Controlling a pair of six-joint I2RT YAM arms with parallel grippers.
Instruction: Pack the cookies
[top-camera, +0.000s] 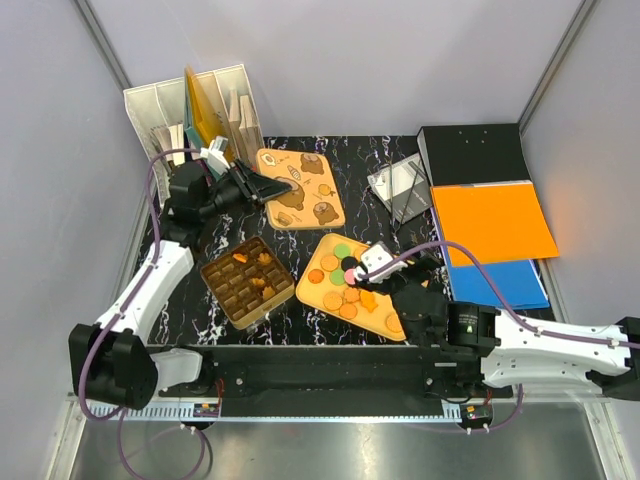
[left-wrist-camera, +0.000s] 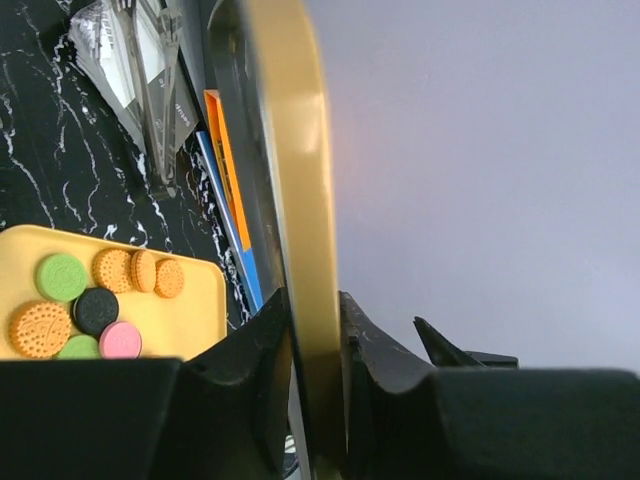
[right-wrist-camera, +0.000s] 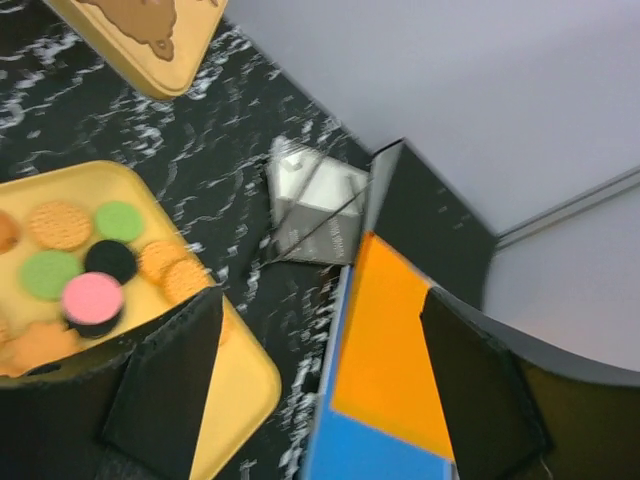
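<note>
Left fingers were found clamped on the gold rim of the lid, the one with the bear drawings, so that side was taken up with the tin and not with any biscuit. Whether the lid was lifted off the desk couldn't be told. Over on the other side, the right fingers were spread wide with nothing caught between them, hanging well above the far end of the yellow tray.

The cookies were mostly laid flat on that tray. Tan rounds, 2 green ones, a pink one that looked stacked on a dark one, and some orange shapes nearer the arm bases were seen. A few orange ones could also be made out in the brown compartment box just left of the tray.

Handling-wise, they'd be judged light, stiff and crumbly, so a soft pinch was called for. Each would be best taken across its width, edge to edge, with fingertips brought down on either side of 1 disc. Neighbours were packed close, so a stray nudge looked likely.

Pose: the left arm was stretched far out, wrist turned rightwards into the lid's edge. The right arm was folded in from its base, wrist held nearly level over the tray.
</note>
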